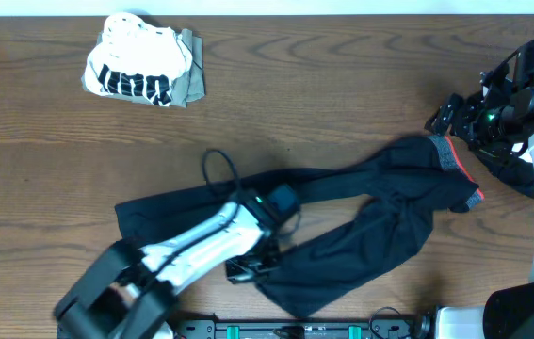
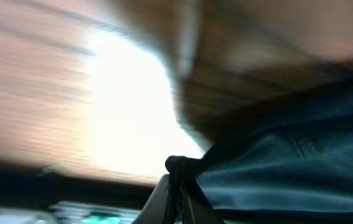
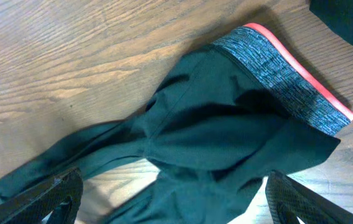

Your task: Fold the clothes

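**Black trousers (image 1: 370, 217) lie sprawled on the table (image 1: 342, 85); the left hand (image 1: 248, 268) is pinched shut on one leg, and the right hand (image 1: 450, 115) is open near the waistband (image 1: 450, 155).**

In the overhead view, a folded white top with black print (image 1: 139, 66) sits at the upper left on an olive piece (image 1: 191, 71), well apart from everything else. At lower left, the left arm reaches to the end of the nearer trouser leg and its hand is closed on that leg's edge. The left wrist view is blurred, but it shows the fingers (image 2: 175, 186) pressed together with dark cloth at their tips. The trousers run rumpled from left of centre toward the right, with the legs splayed apart. Their grey waistband, edged red-orange, is at the right end. At the right edge, the right hand is just beside the waistband with its jaws spread wide, holding nothing. In its wrist view, its fingers (image 3: 45, 196) frame the crumpled seat. Another dark garment (image 1: 521, 179) lies under the right arm.
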